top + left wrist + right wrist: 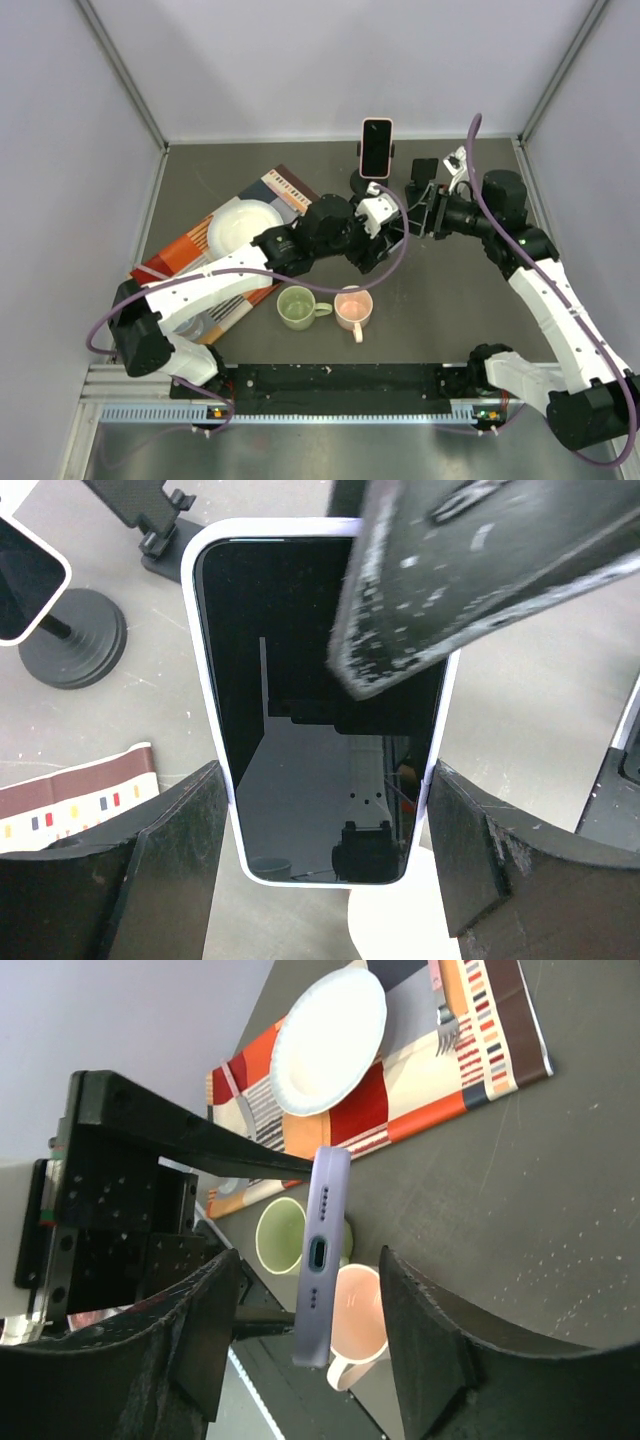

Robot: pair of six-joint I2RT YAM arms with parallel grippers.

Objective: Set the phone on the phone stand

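Note:
A phone in a lavender case [300,700] stands upright above the table, screen dark. My left gripper [330,800] is shut on its lower side edges. In the right wrist view the phone [322,1250] shows edge-on, charging port toward the camera. My right gripper [310,1265] is open, one finger on each side of the phone and neither touching it. In the top view both grippers meet mid-table, left [392,218] and right [418,210]. An empty black phone stand [424,172] is just behind them; it also shows in the left wrist view [150,510].
A second stand [72,640] holds a pink-cased phone [376,146] at the back. A green cup [297,307] and a pink cup [353,307] sit near the front. A white plate [243,225] lies on a patterned placemat [185,250] at left.

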